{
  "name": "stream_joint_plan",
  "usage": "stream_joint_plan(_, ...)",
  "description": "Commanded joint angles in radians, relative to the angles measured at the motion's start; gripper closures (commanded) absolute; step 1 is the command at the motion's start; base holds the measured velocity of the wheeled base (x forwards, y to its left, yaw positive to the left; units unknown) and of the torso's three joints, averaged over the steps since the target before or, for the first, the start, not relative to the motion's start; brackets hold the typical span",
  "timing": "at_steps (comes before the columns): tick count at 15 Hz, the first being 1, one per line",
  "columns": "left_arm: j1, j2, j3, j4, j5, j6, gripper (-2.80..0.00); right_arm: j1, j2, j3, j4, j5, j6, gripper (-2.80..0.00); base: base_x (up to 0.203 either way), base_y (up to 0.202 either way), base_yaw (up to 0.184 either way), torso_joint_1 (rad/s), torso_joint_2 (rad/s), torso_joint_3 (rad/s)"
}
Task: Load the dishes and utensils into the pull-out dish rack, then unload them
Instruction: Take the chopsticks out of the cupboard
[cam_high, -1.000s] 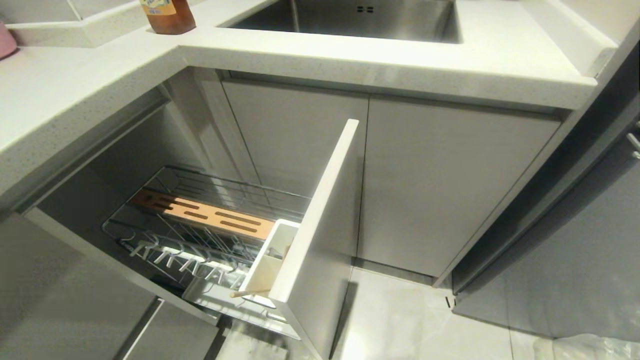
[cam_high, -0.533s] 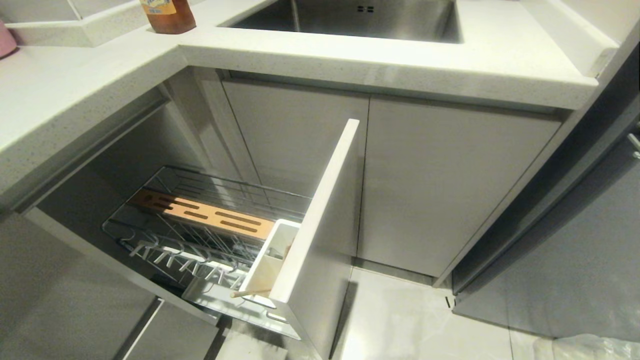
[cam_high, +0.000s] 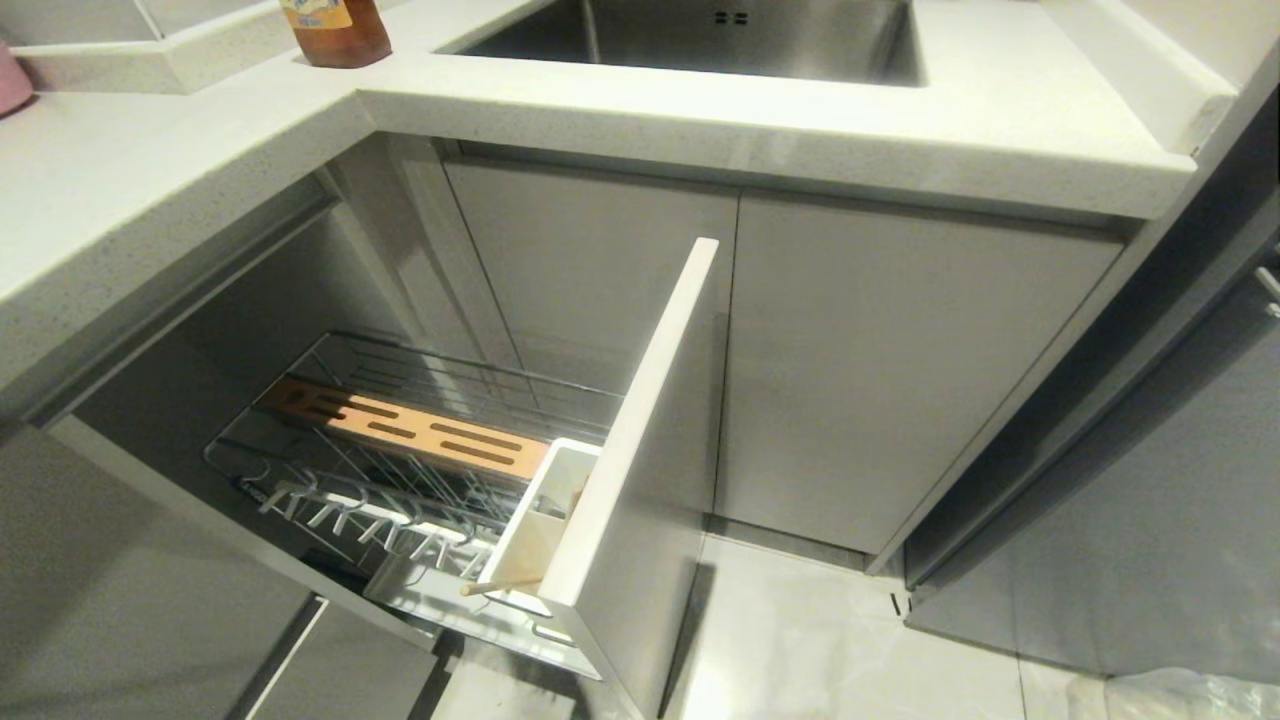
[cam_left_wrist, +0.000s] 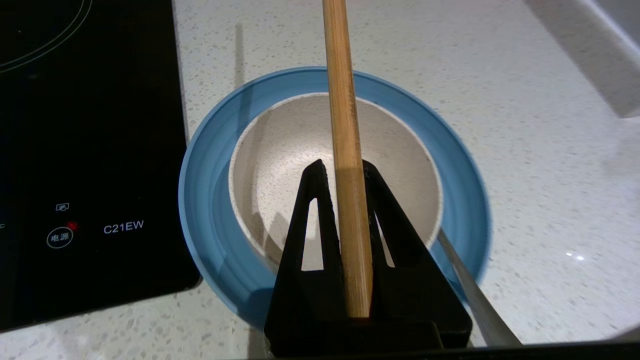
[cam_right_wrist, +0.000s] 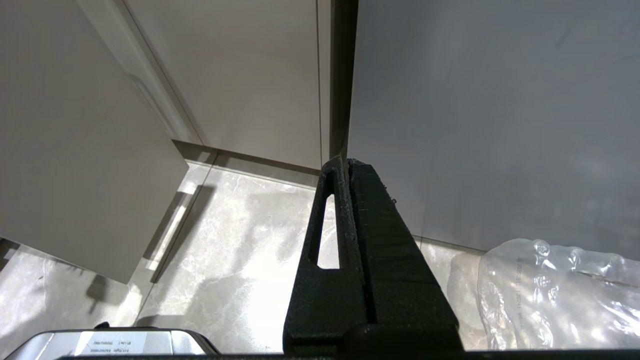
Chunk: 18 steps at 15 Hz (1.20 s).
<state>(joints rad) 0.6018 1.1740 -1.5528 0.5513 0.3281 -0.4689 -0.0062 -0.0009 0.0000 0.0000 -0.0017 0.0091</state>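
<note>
The chopstick (cam_left_wrist: 346, 150), a long light-wood stick, was clamped between the two black fingers (cam_left_wrist: 312, 220) of the left gripper (cam_left_wrist: 344, 167), which were closed tight on it. It ran on past the fingertips and beyond the far rim of the plate. The gripper hung over the bowl (cam_left_wrist: 300, 145), a cream-white round one that sat inside the light-blue plate (cam_left_wrist: 210, 165). The plate rested on the speckled white counter (cam_left_wrist: 525, 165), just beside the edge of a black cooktop (cam_left_wrist: 90, 125). A thin grey metal utensil (cam_left_wrist: 475, 300) lay across the plate's near rim, its handle reaching out over the counter; whether it touched the bowl could not be told.

The dish rack (cam_high: 400, 470) stood pulled out of the lower cabinet, under the left run of the counter (cam_high: 120, 190). Its chrome wire basket held a slotted wooden strip (cam_high: 420, 430) along the middle and a white utensil box (cam_high: 545, 515) at the front corner, against the pale-grey front panel (cam_high: 650, 440). Another chopstick (cam_high: 500, 585) stuck out of the box's near end, tilted over the basket's edge. Neither arm showed in the head view.

A steel sink (cam_high: 700, 40) was set in the counter above the two closed cabinet doors (cam_high: 880, 370), and an amber bottle (cam_high: 335, 30) stood at the counter's back corner.

The right gripper (cam_right_wrist: 345, 162) hung low over the tiled floor (cam_right_wrist: 240, 235) near the cabinet fronts, its fingers pressed together with nothing between them. A clear plastic bag (cam_right_wrist: 550, 295) lay on the floor beside it.
</note>
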Motion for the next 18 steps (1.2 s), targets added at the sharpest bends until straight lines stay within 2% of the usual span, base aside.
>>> stream_joint_plan(1, 0.018, 0.058, 0.0, -0.002, 0.001, -0.003, 0.0, 0.0, 0.001, 0.0, 0.0, 0.0, 0.0, 0.0, 0.0, 0.0, 0.0, 0.0, 0.0, 0.0)
stream_joint_plan(5, 0.039, 0.088, 0.002, -0.007, -0.04, -0.005, 0.0, 0.0, 0.001, 0.0, 0.0, 0.0, 0.0, 0.0, 0.0, 0.0, 0.0, 0.0, 0.0, 0.0)
stream_joint_plan(17, 0.062, 0.125, 0.003, -0.005, -0.076, -0.005, 0.0, 0.0, 0.001, 0.0, 0.0, 0.0, 0.0, 0.0, 0.0, 0.0, 0.0, 0.0, 0.0, 0.0)
stream_joint_plan(18, 0.062, 0.126, 0.002, -0.005, -0.078, -0.006, -2.8, 0.0, 0.001, 0.0, 0.0, 0.0, 0.0, 0.0, 0.0, 0.0, 0.0, 0.0, 0.0, 0.0)
